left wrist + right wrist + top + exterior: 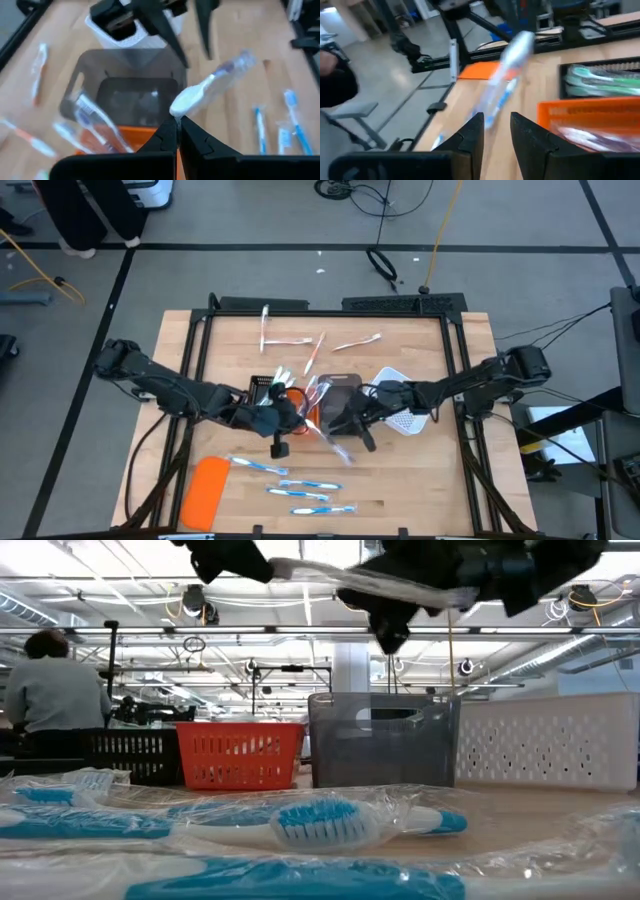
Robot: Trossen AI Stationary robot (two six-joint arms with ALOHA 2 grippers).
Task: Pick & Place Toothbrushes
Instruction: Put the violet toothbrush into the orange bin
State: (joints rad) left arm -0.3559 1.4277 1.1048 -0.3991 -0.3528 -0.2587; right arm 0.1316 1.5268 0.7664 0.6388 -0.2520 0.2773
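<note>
I have a pale toothbrush in a clear wrapper up in the air between the two arms, over the middle of the wooden worktop and just in front of the smoky grey plastic tray. My left hand is pinched tight on the white end of it. My right hand has its fingers part-spread with the wrapped brush still beyond their tips.

I judge the brush light and stiff, but the crinkly wrapper is slippery, so I would grip the firm handle rather than loose film.

Beside the grey tray stand an orange slotted tray, a black one and a white perforated one. More blue-and-white wrapped toothbrushes lie near the front edge by a flat orange slab.
</note>
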